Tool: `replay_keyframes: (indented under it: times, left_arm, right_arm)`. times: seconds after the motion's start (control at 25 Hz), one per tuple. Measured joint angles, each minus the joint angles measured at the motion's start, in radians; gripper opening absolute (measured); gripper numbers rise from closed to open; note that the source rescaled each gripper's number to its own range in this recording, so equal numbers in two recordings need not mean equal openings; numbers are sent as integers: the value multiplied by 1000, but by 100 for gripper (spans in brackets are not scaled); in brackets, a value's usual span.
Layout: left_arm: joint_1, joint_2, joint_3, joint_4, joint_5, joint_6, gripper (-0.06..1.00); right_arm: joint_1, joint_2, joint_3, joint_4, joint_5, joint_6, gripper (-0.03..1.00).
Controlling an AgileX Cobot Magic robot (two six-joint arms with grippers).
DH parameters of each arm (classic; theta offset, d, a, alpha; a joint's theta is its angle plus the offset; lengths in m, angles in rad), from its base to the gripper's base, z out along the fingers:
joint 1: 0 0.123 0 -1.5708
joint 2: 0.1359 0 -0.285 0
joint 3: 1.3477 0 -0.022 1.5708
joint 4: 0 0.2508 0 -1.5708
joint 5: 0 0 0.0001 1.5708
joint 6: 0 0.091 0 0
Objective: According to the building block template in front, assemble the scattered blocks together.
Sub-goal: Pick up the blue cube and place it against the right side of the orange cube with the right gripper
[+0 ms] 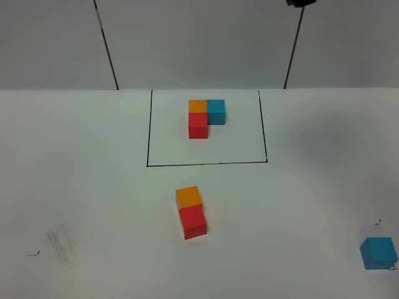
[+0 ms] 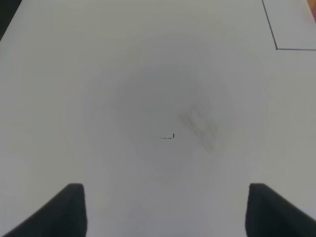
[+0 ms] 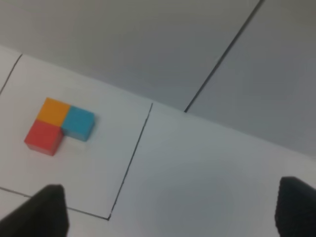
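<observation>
Exterior high view: the building block template (image 1: 206,116) sits inside a black-lined rectangle (image 1: 148,131) at the middle of the desk's (image 1: 299,199) far edge. Its orange and blue cubes lie side by side, and red touches orange on the near side. Just outside the rectangle's near line, the loose orange block (image 1: 188,197) touches the loose red block (image 1: 193,222), red being nearer the front edge. The loose blue block (image 1: 378,253) lies well apart, near the front right corner

Left wrist view: left jaws stand wide open, holding nothing, over bare desk bearing a grey smudge (image 2: 200,123) and a small black mark (image 2: 168,137)

Right wrist view: right jaws stand wide open, empty; the template and one rectangle corner lie beyond them
</observation>
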Motion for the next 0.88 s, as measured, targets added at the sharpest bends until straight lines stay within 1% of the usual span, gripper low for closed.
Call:
replay_keyframes:
  times: [0.12, 0.2, 0.32, 0.48, 0.56, 0.68, 0.8, 0.88]
  left_arm:
    - [0, 0, 0, 0, 0, 0, 61]
    - [0, 0, 0, 0, 0, -1, 61]
    - [0, 0, 0, 0, 0, -1, 61]
    - [0, 0, 0, 0, 0, -1, 61]
    - [0, 0, 0, 0, 0, -1, 61]
    - [0, 0, 0, 0, 0, -1, 61]
    - [0, 0, 0, 0, 0, -1, 61]
    - [0, 0, 0, 0, 0, -1, 61]
  right_arm:
    - [-7, -57, 96, -19, -2, -25, 74]
    - [-30, -112, 203, -38, -2, -32, 74]
    - [-81, -191, 369, -94, 1, -31, 74]
    - [-124, -292, 537, -112, 4, -28, 74]
    - [-126, -337, 624, -109, 3, -25, 74]
    - [-126, -392, 749, -63, 3, -23, 74]
    - [-126, -426, 843, -25, -6, -23, 74]
    - [-126, -445, 879, -8, -12, -23, 73]
